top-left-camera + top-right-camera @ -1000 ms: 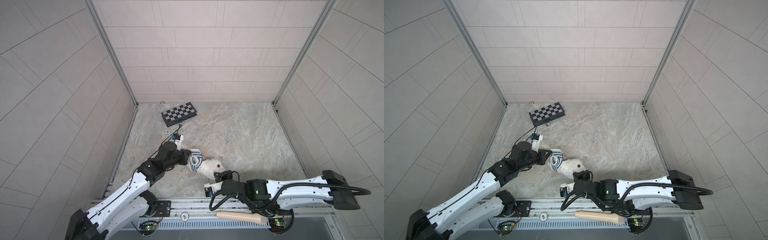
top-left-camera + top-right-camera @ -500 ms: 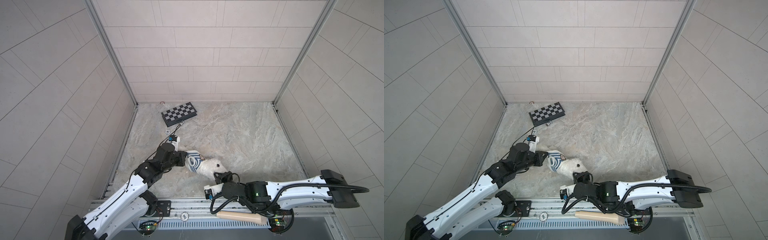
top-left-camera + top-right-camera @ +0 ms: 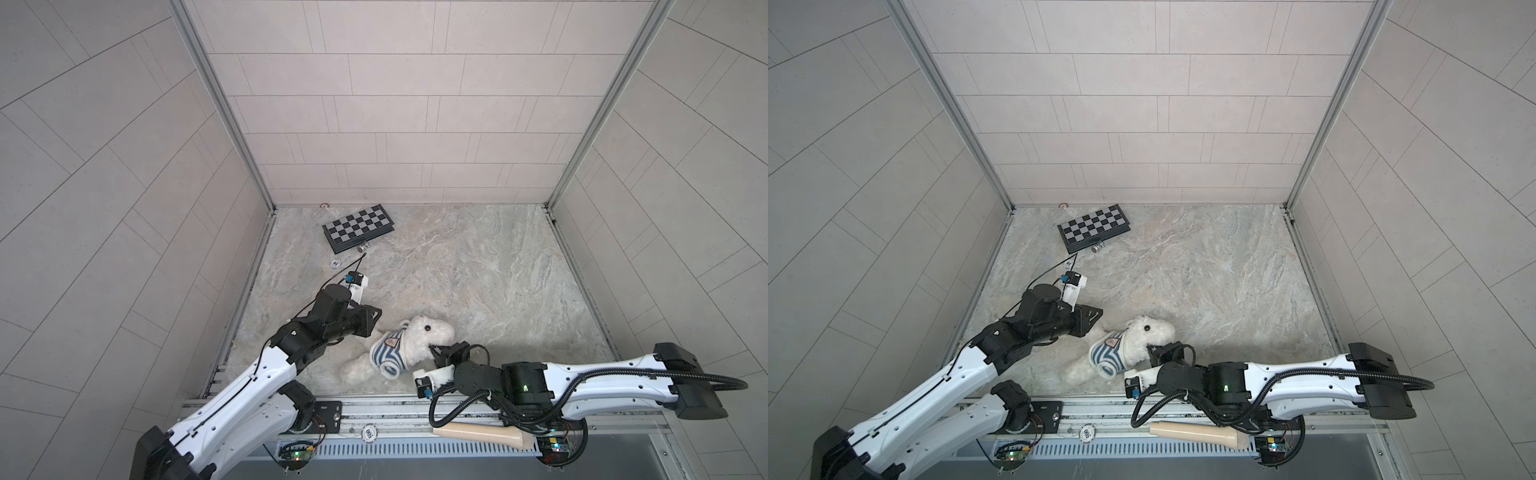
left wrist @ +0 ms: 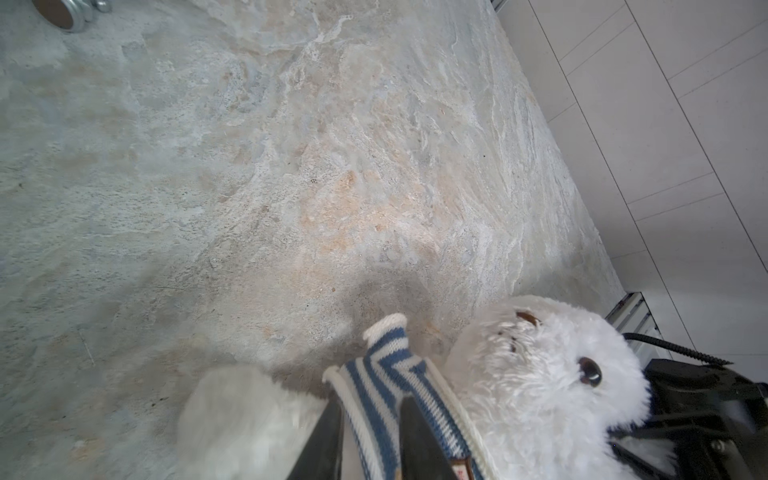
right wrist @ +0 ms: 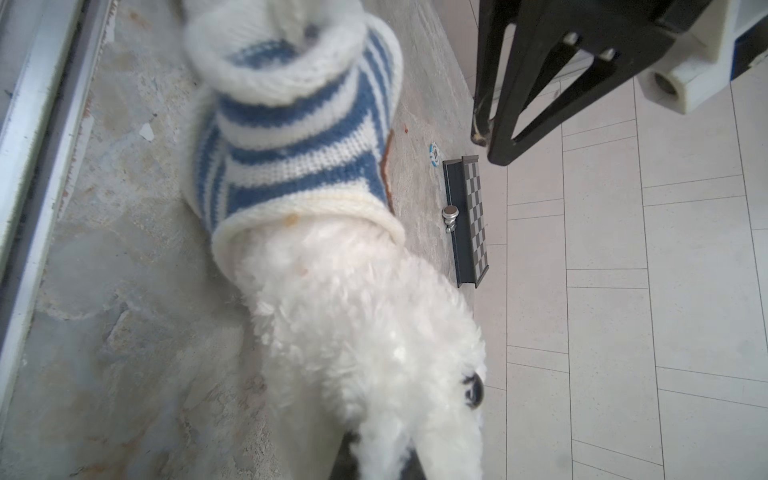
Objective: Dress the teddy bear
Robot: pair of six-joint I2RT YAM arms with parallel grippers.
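Nearest, on the front rail (image 3: 374,409), a wooden stick (image 3: 478,434), not in use. Just past it, still pinching the fluffy fur at the head of the teddy bear (image 3: 428,332) with the right gripper (image 3: 436,350), shut tight on it. No change there.

Then the big change. Lets go of the striped shirt (image 3: 388,355) with the left gripper (image 3: 374,322). A moment ago shut on the knit, now open only a little, with nothing in between. Hangs just beside the shirt, not touching.

Without that hold, slumped down: body and legs now low on the table (image 3: 498,270), closer to the rail, head held at the other end. Shirt on the body already, collar at the neck, bottom edge rolled up at the tummy. Hard to tell about the arms and the sleeves. Looks nearly dressed. Maybe only needs the rolled edge pulled down, with a fresh grab from the left side.

Far at the back, the chessboard (image 3: 358,227), well apart and untouched.
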